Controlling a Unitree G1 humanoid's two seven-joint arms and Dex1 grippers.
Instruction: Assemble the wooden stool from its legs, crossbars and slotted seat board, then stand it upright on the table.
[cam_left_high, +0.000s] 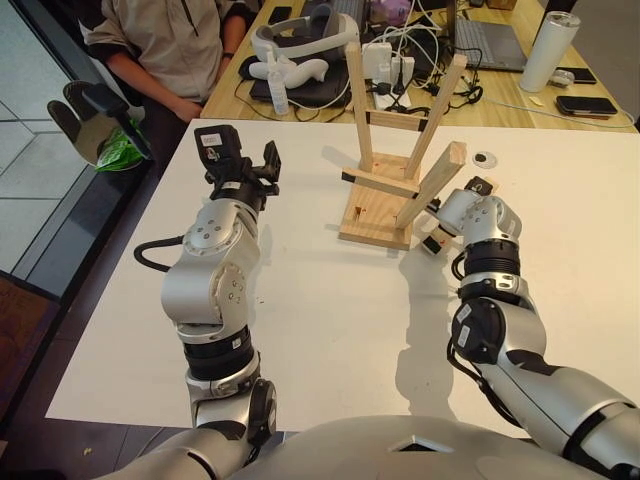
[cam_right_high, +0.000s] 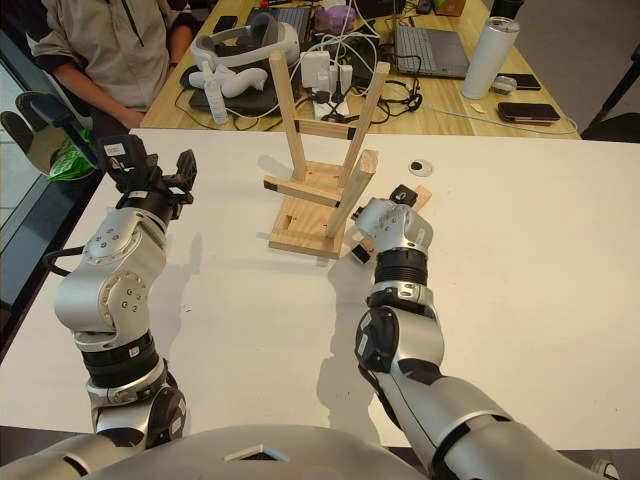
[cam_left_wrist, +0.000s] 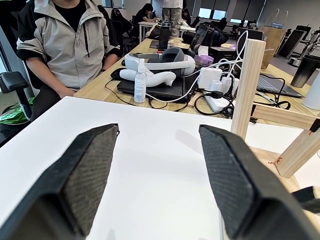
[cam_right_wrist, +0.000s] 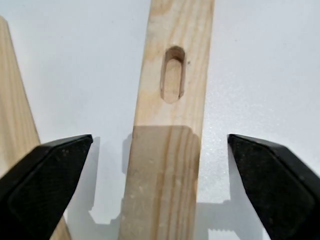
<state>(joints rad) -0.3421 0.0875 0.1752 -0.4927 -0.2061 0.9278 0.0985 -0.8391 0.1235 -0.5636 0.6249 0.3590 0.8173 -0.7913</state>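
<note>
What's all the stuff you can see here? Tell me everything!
Table: one, white, under everything.
Seat board: one, pale wood, flat on the table.
Legs: three, pale wood, sticking up from the seat board.
Crossbars: two, pale wood, between legs.
Disc: one, white with black centre, on the table, right of the legs.
Desk: one, brown, behind the table.
Left claw: one, black, open, left of the legs.
Right claw: one, black, open around one leg.

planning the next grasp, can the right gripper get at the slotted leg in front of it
Probably yes: the right gripper is open, the slotted leg stands between its fingers, and nothing else lies in the gap, so closing should catch it.
</note>
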